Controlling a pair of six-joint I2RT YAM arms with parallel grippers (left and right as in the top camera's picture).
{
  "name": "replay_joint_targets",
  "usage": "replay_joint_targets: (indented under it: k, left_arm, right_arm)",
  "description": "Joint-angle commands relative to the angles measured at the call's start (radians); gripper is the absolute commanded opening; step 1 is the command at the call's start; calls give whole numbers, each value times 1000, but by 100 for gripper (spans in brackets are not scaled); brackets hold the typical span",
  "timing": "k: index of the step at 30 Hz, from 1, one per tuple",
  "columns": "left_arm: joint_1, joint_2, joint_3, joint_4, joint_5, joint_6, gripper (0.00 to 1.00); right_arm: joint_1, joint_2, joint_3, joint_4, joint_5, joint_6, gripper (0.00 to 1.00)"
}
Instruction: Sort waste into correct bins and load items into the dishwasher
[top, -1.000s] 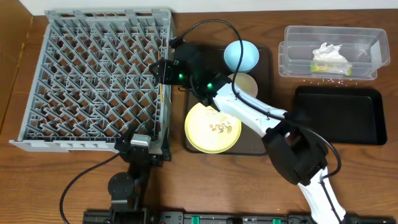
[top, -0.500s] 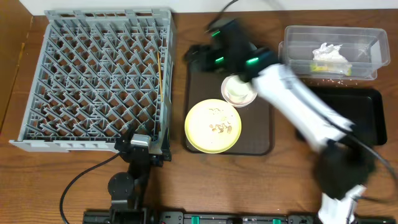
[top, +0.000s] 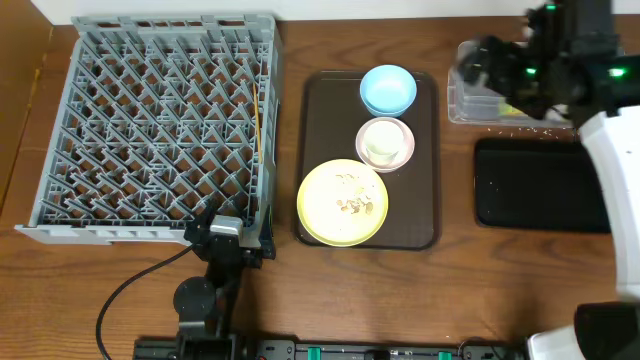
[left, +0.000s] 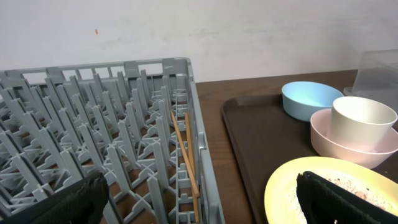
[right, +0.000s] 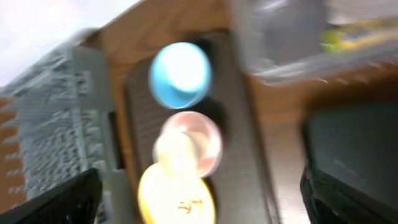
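Overhead, I see the chopsticks (top: 257, 118) lying in the dish rack (top: 150, 130), just inside its right wall. My right gripper (right: 205, 196) hangs spread and empty over the clear tub (top: 468, 104) (wrist view blurred). The left gripper (left: 205, 202) gapes empty too.

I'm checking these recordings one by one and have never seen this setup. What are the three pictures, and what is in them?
Two robot arms work at a wooden table, each ending in a two-finger gripper. One picture looks down from above; the other two come from cameras on the wrists, so the dark shapes in their bottom corners are fingers. The left gripper sits at the near edge of the grey dish rack; the right gripper hovers near the clear tub. Both are open and empty. In the rack lie chopsticks. The brown tray carries a blue bowl, a cup inside a small bowl, and a yellow plate with crumbs. A black tray lies beside it.
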Motion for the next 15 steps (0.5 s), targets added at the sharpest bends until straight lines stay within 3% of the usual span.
replay_joint_targets:
  k: [1, 4, 10, 15]
  left_arm:
    - [-3, -6, -22, -25, 24, 10, 98]
    - [-3, -6, -22, -25, 24, 10, 98]
    - [-3, -6, -22, -25, 23, 10, 98]
    - [-2, -6, -22, -23, -130, 10, 98]
  right_arm:
    - [-68, -11, 3, -45, 117, -14, 99]
    - [-116, -11, 3, -104, 231, -14, 99]
    - [-146, -11, 3, -139, 236, -14, 99]
    - [-145, -11, 3, -139, 236, -14, 99]
